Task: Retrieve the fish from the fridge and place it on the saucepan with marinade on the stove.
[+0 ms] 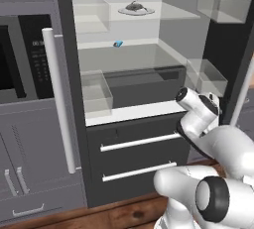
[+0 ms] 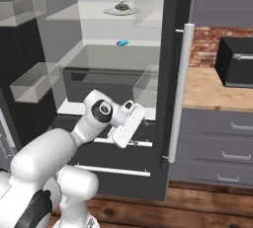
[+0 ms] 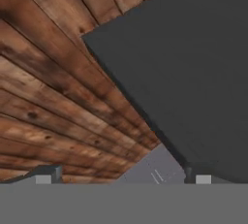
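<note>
Dark grey flat fish (image 1: 134,7) lies on round white plate (image 1: 149,11); claw (image 3: 123,177) spread.

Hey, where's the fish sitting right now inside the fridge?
The fish lies on a round white plate on the top shelf of the open fridge, above the shelf holding a small blue object; in the right base view it sits upper centre.

A kitchen: open fridge (image 1: 129,64), built-in microwave (image 1: 20,54), wooden counter (image 2: 217,91).
</note>
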Tool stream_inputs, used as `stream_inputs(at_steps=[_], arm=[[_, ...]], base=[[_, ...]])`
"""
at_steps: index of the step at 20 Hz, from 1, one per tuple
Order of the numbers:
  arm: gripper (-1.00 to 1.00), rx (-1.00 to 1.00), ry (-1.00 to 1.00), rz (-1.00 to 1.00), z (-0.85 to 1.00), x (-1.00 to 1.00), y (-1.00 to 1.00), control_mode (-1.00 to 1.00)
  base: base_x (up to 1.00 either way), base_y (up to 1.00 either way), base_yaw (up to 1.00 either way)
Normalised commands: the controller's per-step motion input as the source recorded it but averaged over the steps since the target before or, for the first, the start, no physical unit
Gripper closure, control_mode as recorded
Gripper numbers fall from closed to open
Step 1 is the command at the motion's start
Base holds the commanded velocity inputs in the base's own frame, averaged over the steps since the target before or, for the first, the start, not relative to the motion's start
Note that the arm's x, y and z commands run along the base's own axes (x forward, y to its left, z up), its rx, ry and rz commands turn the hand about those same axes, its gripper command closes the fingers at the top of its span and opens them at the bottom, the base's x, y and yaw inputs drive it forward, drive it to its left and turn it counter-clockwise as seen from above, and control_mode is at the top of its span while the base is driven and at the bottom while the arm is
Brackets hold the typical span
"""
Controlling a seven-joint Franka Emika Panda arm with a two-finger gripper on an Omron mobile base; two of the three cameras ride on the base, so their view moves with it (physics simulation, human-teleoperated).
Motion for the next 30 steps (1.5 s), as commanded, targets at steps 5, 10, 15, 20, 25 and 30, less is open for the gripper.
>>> stream_inputs(at_steps=[5, 10, 15, 20, 25, 30], arm=[[-1.00, 0.00, 0.07, -0.15, 0.00, -0.32, -1.00, -1.00], [-1.00, 0.01, 0.02, -0.03, 0.00, -0.05, -0.70, -1.00], [-1.00, 0.02, 0.00, -0.01, 0.00, 0.00, -0.71, -1.00], [-1.00, 0.00, 0.03, -0.06, 0.00, 0.01, -0.97, -1.00], [-1.00, 0.07, 0.00, 0.00, 0.00, -0.02, -0.66, -1.00], [-1.00, 0.24, -0.08, 0.00, 0.00, -0.79, -0.30, -1.00]], base=[[0.00, 0.00, 0.00], [0.00, 0.00, 0.00], [0.00, 0.00, 0.00], [0.00, 0.00, 0.00], [0.00, 0.00, 0.00], [0.00, 0.00, 0.00]])
